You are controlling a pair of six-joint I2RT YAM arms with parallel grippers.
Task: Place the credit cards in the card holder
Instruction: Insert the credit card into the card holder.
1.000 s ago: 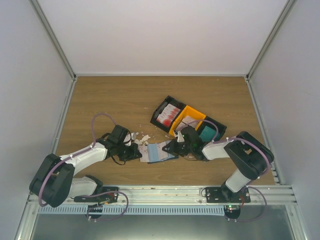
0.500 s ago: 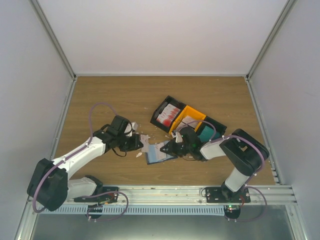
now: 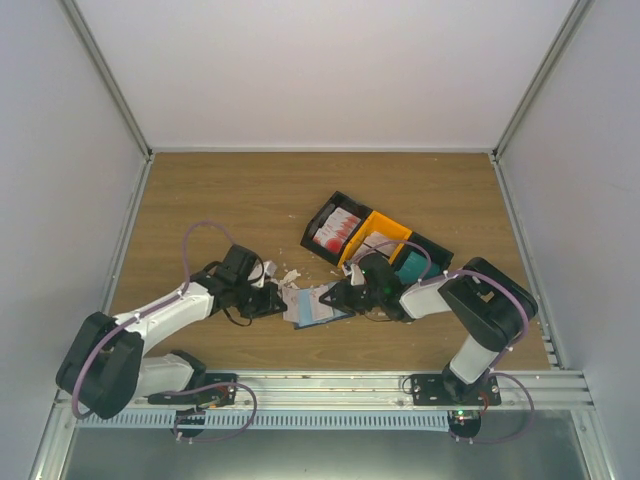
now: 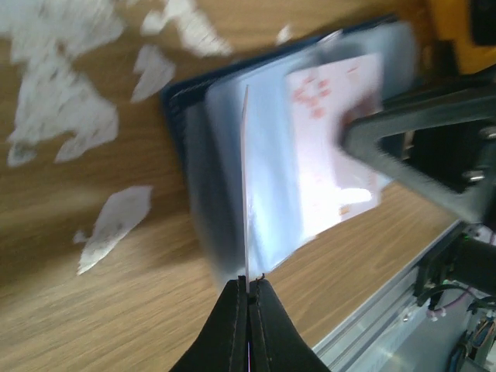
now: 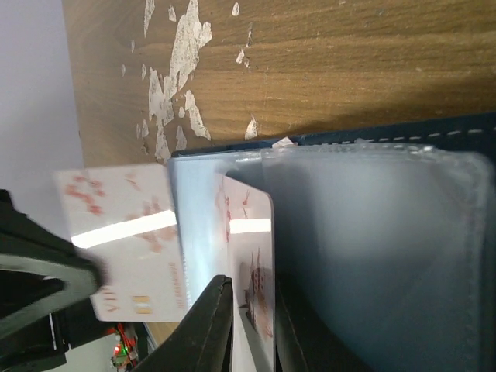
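The card holder [image 3: 313,308] lies open on the table between my two grippers, navy outside [image 4: 182,108] with clear sleeves [image 5: 372,256]. My left gripper [image 3: 279,299] is shut on a credit card, seen edge-on [image 4: 246,186] in the left wrist view. In the right wrist view that card shows its red-and-white face [image 5: 124,240], and its far edge reaches the sleeves. My right gripper [image 3: 335,297] stands at the holder's other side. Its jaws [image 5: 252,310] are a little apart, with a second red-printed credit card [image 5: 252,263] between them, lying among the sleeves.
Torn white scraps [image 3: 287,275] litter the wood beside the holder [image 4: 54,101]. A black tray [image 3: 334,230] with red-and-white cards, an orange tray [image 3: 382,236] and a teal box [image 3: 412,268] sit just behind my right arm. A metal rail [image 3: 320,385] runs along the near edge.
My left gripper swung a little away from me with its card, then came back to the holder's left edge. The right arm shifted slightly left and stays at the holder.
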